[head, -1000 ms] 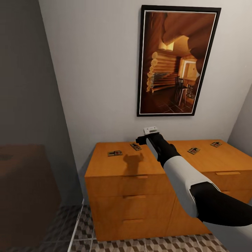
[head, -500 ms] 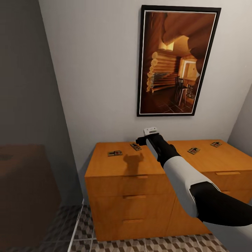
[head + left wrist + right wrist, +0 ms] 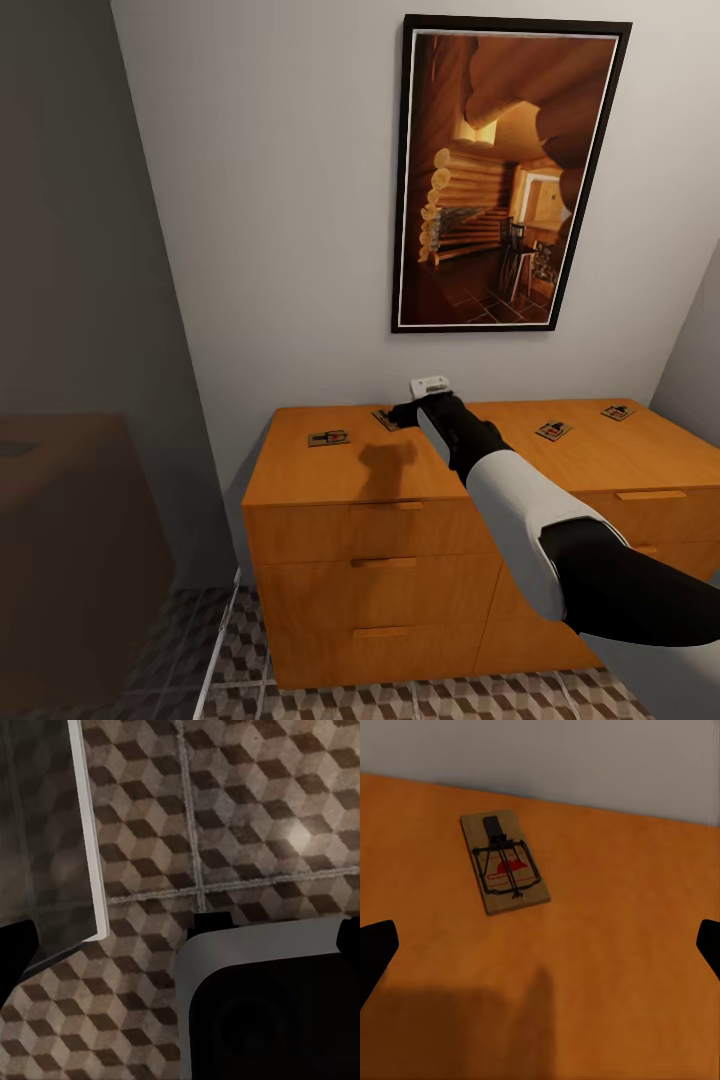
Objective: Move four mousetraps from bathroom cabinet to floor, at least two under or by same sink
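Mousetraps: four flat on cabinet (image 3: 340, 475) top. Target mousetrap (image 3: 504, 862) far, near wall. Likely light, stiff, thin; sprung wire risky. Pinch wood slab by long edges. Right gripper (image 3: 400, 412) hovers above it, arm stretched forward, fingers spread wide. Left gripper over bathroom floor (image 3: 247, 802), fingers apart.

Framed log-cabin picture (image 3: 505, 175) on pale wall (image 3: 270, 220)

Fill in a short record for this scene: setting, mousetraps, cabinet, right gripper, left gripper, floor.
setting: room with a framed picture on the wall
mousetraps: four on the cabinet top; leftmost, one by the gripper, two on the right
cabinet: orange-brown, drawers shut
right gripper: open, above a mousetrap
left gripper: open, facing down
floor: cube-pattern tiles
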Controlling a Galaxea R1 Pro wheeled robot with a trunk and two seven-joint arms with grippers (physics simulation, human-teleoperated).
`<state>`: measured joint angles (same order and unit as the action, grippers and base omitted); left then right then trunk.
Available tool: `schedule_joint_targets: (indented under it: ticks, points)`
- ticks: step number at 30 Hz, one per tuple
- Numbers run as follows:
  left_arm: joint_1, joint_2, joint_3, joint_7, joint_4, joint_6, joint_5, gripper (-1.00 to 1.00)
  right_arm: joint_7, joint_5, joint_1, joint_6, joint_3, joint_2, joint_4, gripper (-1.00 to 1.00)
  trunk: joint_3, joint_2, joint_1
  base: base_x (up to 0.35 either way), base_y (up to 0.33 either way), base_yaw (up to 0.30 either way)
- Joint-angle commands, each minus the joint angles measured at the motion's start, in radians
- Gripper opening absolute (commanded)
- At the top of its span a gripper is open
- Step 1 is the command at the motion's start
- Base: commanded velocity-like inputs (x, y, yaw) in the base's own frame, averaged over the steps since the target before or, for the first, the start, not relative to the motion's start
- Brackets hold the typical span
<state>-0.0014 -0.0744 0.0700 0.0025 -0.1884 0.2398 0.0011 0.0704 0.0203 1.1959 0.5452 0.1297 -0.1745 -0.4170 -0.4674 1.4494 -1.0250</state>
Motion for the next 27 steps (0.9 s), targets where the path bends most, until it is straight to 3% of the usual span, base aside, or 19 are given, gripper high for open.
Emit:
schedule_joint_targets:
  ticks: [1,27]
  points:
    - [0.000,-0.001,0.007,0.001,0.000,0.002,0.000,1.00,0.003,0.002,0.001,0.000,0.004,0.000,0.004,1.00,-0.001,0.001,0.000,0.000,0.000,0.000]
    - [0.000,-0.001,0.005,0.002,0.001,-0.003,0.000,1.00,-0.030,0.003,-0.001,-0.011,0.005,0.000,0.011,1.00,-0.001,0.001,0.000,0.000,0.000,0.000]
